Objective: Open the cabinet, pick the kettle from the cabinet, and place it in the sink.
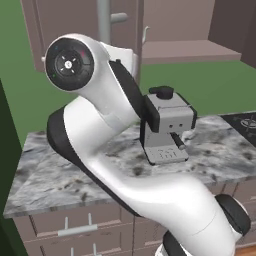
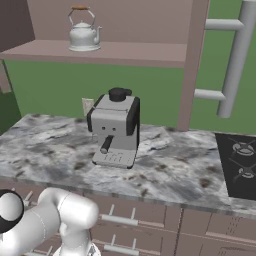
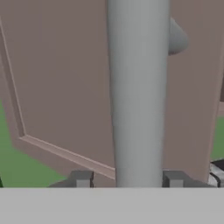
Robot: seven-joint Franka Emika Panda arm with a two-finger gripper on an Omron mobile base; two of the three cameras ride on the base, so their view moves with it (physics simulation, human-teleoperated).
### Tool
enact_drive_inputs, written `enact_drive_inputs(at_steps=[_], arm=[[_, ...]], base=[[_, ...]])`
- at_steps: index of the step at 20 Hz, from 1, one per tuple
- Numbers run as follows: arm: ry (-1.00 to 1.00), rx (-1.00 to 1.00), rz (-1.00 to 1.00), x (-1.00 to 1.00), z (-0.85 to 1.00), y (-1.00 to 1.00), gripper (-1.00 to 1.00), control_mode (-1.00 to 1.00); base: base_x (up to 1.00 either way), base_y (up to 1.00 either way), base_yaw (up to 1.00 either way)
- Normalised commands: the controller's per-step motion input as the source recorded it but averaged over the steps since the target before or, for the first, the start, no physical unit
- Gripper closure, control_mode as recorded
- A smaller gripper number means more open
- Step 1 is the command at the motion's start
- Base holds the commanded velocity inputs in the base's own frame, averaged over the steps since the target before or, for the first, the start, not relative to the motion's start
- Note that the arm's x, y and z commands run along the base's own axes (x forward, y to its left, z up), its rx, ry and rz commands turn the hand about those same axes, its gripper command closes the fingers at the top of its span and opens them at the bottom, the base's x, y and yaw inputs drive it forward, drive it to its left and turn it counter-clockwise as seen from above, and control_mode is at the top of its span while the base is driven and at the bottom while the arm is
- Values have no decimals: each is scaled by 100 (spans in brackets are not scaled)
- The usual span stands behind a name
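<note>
The cabinet (image 2: 120, 50) stands open, the kettle (image 2: 84, 31) on its shelf above the coffee machine (image 2: 116, 130). The gripper (image 3: 127, 179) straddles the door handle (image 3: 138, 92), fingers (image 3: 81, 178) spread just off it, likely letting go.

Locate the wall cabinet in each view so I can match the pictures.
Left base view: cabinet across the top, open door upper left with a silver bar handle, shelf to its right.
Right base view: across the top; its shelf, upper left, holds the kettle.
Hand view: its door panel, close up behind a bar handle.
Shared landmark: the coffee machine below the shelf in both base views.
</note>
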Motion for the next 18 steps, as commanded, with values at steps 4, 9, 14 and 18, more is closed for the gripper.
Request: enact_drive_inputs(at_steps=[4,9,14,18], arm=[[1,13,0,-26,-25,25,-100,-100],[11,19,1,-23,-16,17,-100,-100],[18,32,15,-10,-5,-7,-100,-100],[12,34,39,-19,-1,-25,-100,-100]], base=[[0,0,0],[0,0,0],[0,0,0],[0,0,0]])
